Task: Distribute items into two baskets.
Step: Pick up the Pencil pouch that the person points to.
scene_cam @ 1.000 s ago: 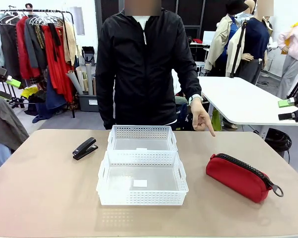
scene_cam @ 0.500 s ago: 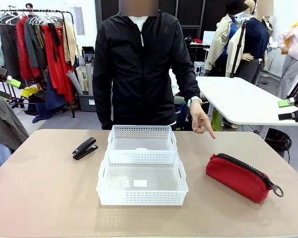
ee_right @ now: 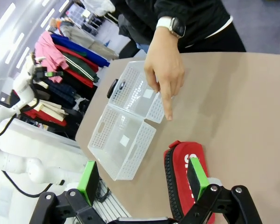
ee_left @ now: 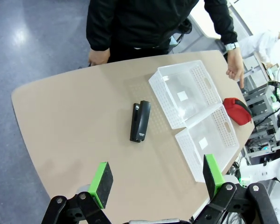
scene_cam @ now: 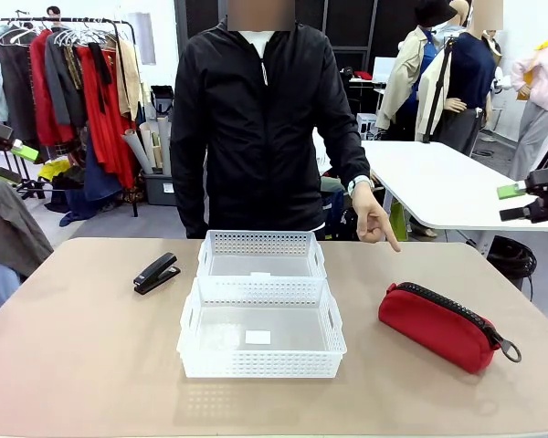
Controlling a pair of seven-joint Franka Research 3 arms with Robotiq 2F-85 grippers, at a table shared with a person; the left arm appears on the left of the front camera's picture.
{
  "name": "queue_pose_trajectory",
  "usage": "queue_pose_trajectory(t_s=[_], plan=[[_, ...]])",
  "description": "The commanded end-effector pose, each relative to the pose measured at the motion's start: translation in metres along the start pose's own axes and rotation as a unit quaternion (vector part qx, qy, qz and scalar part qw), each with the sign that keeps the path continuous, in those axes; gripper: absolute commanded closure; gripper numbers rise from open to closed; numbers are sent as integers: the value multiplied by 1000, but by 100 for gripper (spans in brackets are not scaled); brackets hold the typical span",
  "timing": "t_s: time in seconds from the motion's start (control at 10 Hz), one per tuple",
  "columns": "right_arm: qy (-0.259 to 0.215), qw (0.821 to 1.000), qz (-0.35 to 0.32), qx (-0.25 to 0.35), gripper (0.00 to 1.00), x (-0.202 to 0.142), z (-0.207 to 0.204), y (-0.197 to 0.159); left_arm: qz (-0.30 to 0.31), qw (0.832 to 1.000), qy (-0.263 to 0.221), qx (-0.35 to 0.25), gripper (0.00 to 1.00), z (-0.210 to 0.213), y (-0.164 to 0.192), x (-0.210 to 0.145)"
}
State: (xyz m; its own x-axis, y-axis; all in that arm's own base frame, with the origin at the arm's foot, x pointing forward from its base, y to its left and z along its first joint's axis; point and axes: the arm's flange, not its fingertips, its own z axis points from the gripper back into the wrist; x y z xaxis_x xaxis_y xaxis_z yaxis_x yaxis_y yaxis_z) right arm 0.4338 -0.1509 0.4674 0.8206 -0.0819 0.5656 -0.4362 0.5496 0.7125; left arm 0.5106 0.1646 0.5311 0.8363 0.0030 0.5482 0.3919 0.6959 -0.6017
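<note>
Lying close to the table [scene_cam: 73, 365] edge: pouch [scene_cam: 438, 324].

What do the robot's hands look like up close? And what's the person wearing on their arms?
The robot's left hand and the robot's right hand match: black two-finger linkages with silver pivot bolts and bright green rectangular pads. The person wears a long black jacket sleeve and a pale-strapped wristwatch with a dark face.

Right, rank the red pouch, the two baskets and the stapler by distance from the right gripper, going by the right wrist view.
1. Red pouch, right beneath the open right gripper.
2. Robot-side basket, toward the table's middle.
3. Person-side basket, just behind that.
4. Stapler, past both baskets.
</note>
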Motion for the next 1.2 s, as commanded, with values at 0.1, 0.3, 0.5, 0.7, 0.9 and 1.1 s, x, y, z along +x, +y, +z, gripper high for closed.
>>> queue_pose_trajectory(t_s=[0.1, 0.3, 0.5, 0.7, 0.9, 1.1], plan=[[44, 996, 18, -81, 0, 20, -29, 10, 2, 1000, -5, -3, 0, 1, 0, 0], [74, 984, 71, -148, 0, 27, -54, 20, 2, 1000, -5, -3, 0, 1, 0, 0], [117, 966, 136, -184, 0, 31, -81, 30, 2, 1000, -5, -3, 0, 1, 0, 0], [187, 941, 179, -221, 0, 37, -112, 40, 2, 1000, -5, -3, 0, 1, 0, 0], [250, 906, 228, -254, 0, 35, -133, 46, 2, 1000, -5, -3, 0, 1, 0, 0], [300, 878, 248, -278, 0, 30, -144, 46, 2, 1000, -5, -3, 0, 1, 0, 0]])
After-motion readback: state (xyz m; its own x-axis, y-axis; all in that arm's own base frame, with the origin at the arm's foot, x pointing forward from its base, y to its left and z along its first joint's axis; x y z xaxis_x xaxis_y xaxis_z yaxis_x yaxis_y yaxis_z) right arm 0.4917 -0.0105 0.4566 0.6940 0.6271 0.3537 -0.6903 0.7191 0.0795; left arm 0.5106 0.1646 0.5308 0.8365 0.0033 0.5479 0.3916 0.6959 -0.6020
